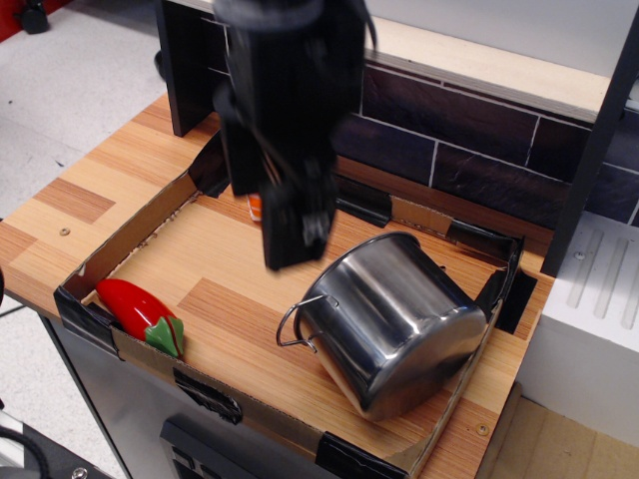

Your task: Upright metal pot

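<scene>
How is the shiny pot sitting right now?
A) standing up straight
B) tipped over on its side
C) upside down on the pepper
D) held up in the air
B: the pot lies tilted on the wooden board, its side handle sticking out, with nothing gripping it.
</scene>
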`<state>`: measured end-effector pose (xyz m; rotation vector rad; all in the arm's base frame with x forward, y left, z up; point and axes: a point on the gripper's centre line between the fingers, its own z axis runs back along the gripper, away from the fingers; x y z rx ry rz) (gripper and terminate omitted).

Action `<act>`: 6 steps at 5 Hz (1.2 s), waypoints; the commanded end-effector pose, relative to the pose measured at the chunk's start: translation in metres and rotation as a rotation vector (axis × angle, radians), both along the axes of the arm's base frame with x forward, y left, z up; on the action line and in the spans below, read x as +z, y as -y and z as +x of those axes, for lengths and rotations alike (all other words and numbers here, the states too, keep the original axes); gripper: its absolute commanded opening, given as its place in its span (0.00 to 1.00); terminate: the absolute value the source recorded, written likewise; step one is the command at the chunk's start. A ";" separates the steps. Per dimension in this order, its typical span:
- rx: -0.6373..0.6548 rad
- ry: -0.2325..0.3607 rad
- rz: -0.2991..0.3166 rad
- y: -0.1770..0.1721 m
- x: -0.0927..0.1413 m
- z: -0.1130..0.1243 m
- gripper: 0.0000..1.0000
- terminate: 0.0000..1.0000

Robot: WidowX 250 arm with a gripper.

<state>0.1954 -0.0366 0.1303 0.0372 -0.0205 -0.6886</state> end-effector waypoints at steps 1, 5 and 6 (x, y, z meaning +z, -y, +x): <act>-0.008 0.121 0.120 -0.003 -0.010 -0.004 1.00 0.00; 0.002 0.138 0.216 -0.003 -0.044 -0.005 1.00 0.00; 0.000 0.129 0.226 -0.004 -0.051 -0.008 1.00 0.00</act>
